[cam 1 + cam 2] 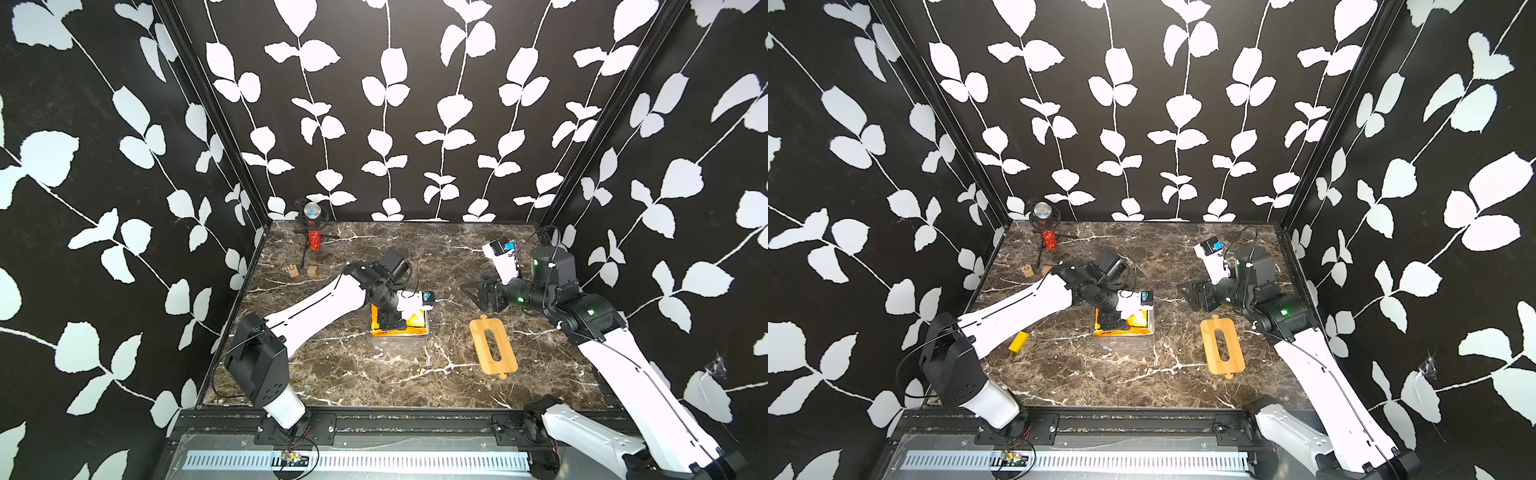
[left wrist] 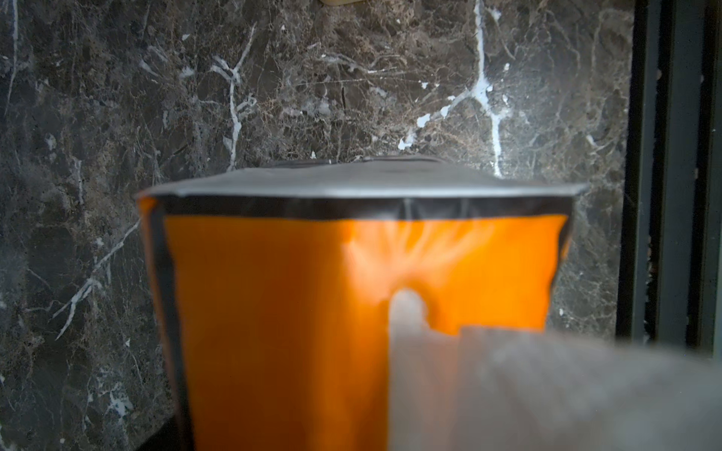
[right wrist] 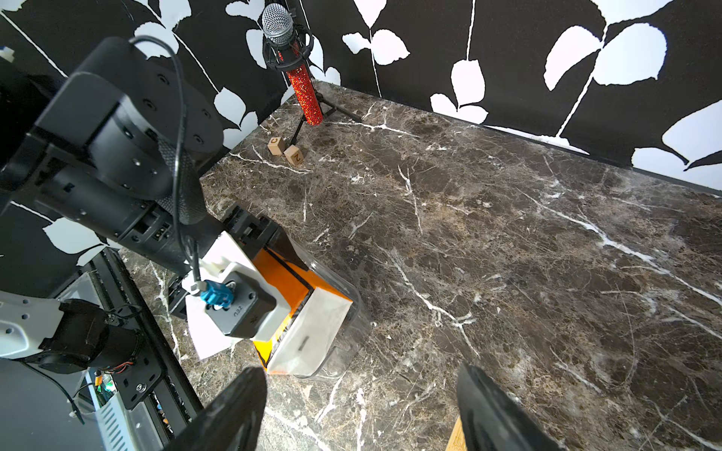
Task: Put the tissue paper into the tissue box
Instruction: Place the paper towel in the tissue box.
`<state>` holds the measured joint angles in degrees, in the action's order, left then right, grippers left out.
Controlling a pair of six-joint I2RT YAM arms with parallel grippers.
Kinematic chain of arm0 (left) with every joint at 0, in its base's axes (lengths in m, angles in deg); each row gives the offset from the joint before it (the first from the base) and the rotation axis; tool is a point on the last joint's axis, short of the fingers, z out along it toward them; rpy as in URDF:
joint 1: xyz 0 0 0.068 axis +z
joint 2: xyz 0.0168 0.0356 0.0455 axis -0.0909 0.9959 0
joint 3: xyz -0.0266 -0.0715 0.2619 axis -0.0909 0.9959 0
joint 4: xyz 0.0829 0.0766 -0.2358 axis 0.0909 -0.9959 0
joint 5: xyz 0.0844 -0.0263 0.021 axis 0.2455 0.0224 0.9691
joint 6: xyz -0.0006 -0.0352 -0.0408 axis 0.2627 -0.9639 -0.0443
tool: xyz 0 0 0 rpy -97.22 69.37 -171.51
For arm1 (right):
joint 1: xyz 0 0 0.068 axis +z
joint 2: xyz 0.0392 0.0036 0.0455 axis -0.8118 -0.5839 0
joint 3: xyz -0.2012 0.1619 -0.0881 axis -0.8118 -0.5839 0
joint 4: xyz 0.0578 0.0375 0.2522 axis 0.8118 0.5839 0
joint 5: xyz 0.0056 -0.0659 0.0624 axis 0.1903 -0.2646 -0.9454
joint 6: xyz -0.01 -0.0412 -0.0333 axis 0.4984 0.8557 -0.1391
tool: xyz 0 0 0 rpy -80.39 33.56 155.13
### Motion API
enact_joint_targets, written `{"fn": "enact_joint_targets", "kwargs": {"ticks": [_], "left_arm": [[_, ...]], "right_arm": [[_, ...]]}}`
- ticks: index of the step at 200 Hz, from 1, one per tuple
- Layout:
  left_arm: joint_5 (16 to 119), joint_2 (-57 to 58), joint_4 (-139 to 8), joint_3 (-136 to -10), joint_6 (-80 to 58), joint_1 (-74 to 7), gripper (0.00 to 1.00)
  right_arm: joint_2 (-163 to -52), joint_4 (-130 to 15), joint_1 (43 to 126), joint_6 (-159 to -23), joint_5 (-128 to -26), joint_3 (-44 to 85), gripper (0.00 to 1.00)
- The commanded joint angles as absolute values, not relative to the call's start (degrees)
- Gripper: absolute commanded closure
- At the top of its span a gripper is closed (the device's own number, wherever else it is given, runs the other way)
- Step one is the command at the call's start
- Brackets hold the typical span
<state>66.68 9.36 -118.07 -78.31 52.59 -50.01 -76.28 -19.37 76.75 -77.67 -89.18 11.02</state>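
Glossy orange soft-pack tissue paper (image 1: 415,321) over clear tissue box (image 3: 345,332), left gripper (image 1: 392,322) astride it, grip unclear, right gripper (image 3: 363,421) spread empty, slotted bamboo lid (image 1: 478,347) on veined marble table (image 1: 374,374).

black leaf-print walls (image 1: 395,104), brown marble tabletop (image 1: 374,374)

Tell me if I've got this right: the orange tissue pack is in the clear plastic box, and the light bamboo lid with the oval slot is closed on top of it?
No. The orange tissue pack is over the clear plastic box, not in it, and the light bamboo lid lies flat on the marble table, beside the box and apart from it. Both top views show this.
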Motion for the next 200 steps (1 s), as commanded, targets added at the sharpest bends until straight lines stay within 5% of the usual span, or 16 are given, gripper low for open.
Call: {"fn": "enact_joint_targets", "kwargs": {"ticks": [1, 200], "left_arm": [[67.68, 9.47, -119.66, -77.66, 52.94, -49.87, 0.23], [65.20, 15.31, -119.08, -78.53, 48.11, -49.86, 0.06]], "right_arm": [[-75.90, -21.28, 76.50, -77.23, -89.79, 9.86, 0.21], [-76.12, -21.24, 76.42, -77.12, -88.99, 7.59, 0.21]]}}
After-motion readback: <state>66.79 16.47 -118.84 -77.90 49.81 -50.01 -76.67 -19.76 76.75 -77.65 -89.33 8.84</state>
